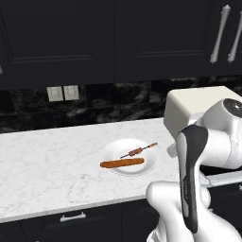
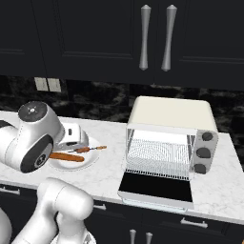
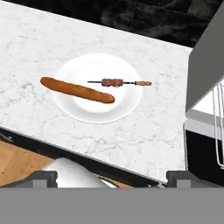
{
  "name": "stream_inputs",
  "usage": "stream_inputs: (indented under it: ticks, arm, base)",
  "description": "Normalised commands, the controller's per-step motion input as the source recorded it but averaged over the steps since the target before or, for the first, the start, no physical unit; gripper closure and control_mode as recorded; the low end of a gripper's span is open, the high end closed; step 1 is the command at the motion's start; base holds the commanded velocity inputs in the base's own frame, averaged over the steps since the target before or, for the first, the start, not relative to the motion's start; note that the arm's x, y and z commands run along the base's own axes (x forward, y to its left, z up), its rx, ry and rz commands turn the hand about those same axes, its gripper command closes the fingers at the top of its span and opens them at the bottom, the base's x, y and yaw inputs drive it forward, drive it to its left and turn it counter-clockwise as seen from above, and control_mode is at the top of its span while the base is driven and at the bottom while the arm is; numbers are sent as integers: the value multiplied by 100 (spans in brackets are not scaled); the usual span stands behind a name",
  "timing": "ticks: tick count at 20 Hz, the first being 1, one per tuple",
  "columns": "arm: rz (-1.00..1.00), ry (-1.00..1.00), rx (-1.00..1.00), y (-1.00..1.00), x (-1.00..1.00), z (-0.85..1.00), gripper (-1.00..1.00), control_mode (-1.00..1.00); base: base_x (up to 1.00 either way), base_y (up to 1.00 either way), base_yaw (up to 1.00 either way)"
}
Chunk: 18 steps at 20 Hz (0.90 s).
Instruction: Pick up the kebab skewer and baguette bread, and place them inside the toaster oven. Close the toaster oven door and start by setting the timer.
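Observation:
A white plate (image 3: 96,111) on the marble counter holds both foods. The orange-brown baguette bread (image 3: 78,90) lies along its near side. Just behind it is the kebab skewer (image 3: 118,82), a thin stick with red chunks. Both also show in the left base view, baguette (image 1: 122,163) and skewer (image 1: 138,151). My gripper (image 3: 112,178) hangs above the counter's front edge, short of the plate, open and holding nothing. The cream toaster oven (image 2: 171,116) stands right of the plate. Its dark glass door (image 2: 157,186) lies folded down flat, baring the wire rack (image 2: 157,155).
Three dark knobs (image 2: 204,153) run down the oven's right front. Dark upper cabinets with silver handles (image 2: 145,38) hang over the counter, and wall outlets (image 1: 63,93) sit on the black backsplash. My own arm (image 1: 191,179) blocks the right of the left base view.

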Motion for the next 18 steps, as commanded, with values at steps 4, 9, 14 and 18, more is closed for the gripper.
stream_inputs:
  ticks: [4,9,14,18]
  arm:
    - [18,0,-8,100,20,-12,-100,-100]
    - [27,4,-5,96,48,-21,-100,-100]
    - [49,17,-3,33,33,-26,-100,-100]
    - [46,9,-15,61,17,-44,-100,-100]
  base:
    - [0,0,0]
    - [0,0,0]
    - [0,0,0]
    - [0,0,0]
